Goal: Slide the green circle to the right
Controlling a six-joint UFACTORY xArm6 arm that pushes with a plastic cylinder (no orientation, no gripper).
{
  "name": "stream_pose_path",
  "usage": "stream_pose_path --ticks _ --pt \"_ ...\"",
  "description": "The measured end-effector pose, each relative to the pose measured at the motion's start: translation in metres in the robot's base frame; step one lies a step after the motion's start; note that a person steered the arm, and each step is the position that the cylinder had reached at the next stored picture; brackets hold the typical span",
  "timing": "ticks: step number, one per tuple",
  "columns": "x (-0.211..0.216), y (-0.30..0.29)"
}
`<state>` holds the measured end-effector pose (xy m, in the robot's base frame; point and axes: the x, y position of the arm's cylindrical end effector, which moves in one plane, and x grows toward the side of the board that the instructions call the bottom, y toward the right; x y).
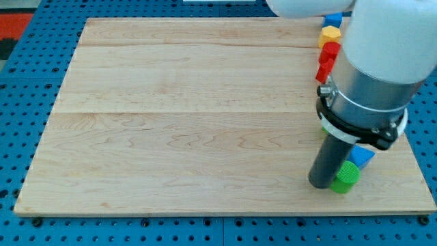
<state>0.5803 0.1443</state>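
Observation:
The green circle [346, 177] lies on the wooden board [191, 116] near its bottom right corner. My tip [321, 184] rests on the board just left of the green circle, touching or almost touching it. A blue triangular block [362, 156] sits right above the green circle, partly behind the arm. The arm's white and grey body [379, 61] hides the board's right side.
Along the board's top right edge lie a blue block [332, 20], a yellow block [330, 32] and two red blocks [328, 49] [323, 69], partly hidden by the arm. A blue pegboard [27, 102] surrounds the board.

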Motion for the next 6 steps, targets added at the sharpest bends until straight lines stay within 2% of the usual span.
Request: stream_pose_path --ticks 3,6 --pt "0.039 0.014" --pt "0.038 0.086"
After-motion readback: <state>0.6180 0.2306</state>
